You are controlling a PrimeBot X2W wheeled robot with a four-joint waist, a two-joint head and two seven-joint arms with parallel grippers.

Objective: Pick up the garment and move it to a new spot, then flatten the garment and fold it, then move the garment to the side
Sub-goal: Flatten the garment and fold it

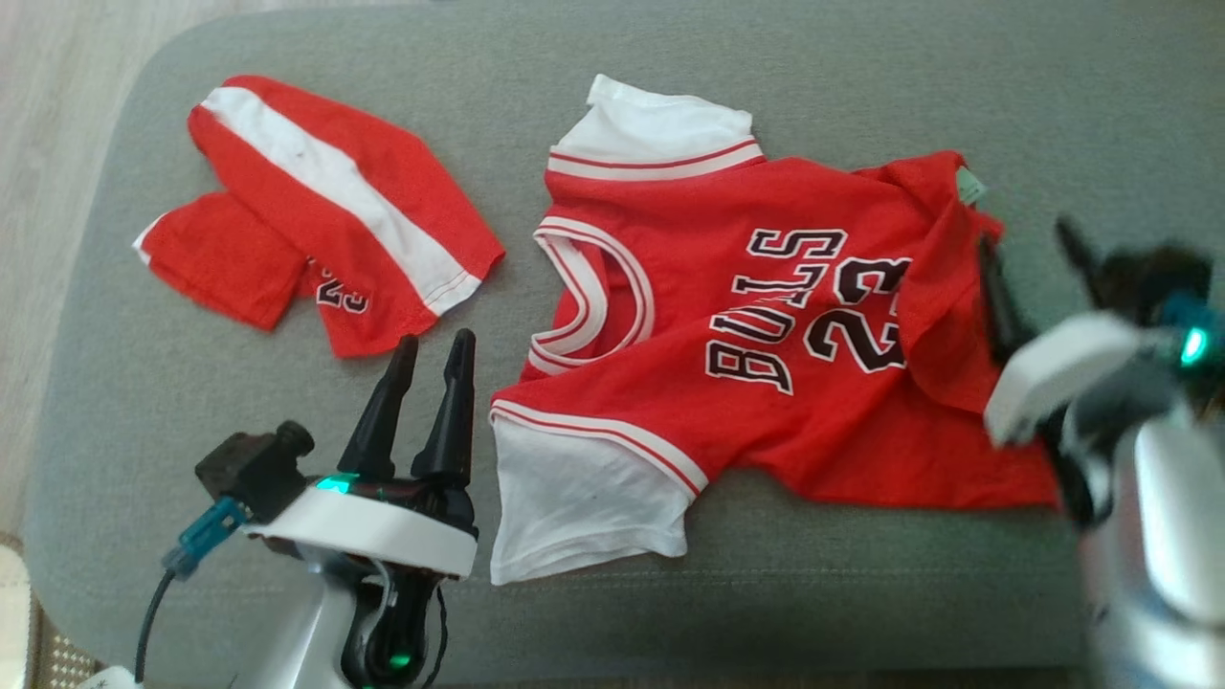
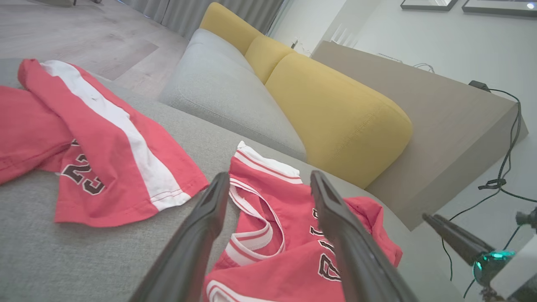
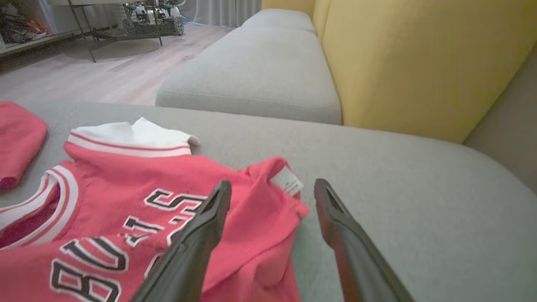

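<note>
Left gripper (image 1: 436, 340): fingers parted, nothing between them. It stands just beside the jersey (image 1: 766, 383) on its collar side, clear of the cloth.

Right gripper (image 3: 272, 184): fingers spread, empty, at the jersey's hem end. One finger crosses the folded cloth in its wrist view and the other is over bare cushion. Contact cannot be told.

Jersey: chest up on the grey seat cushion (image 1: 670, 57), lettering and number showing, both white sleeves out flat. The hem end is turned over on itself, with a small label (image 3: 286, 181) exposed at the fold.

Red shorts (image 1: 325, 239): beyond the jersey's collar, apart from it, rumpled, with a white side stripe.

Beyond the jersey: a second grey seat (image 3: 251, 79), yellow back cushions (image 2: 335, 121), then pale wood floor (image 3: 105, 79).
</note>
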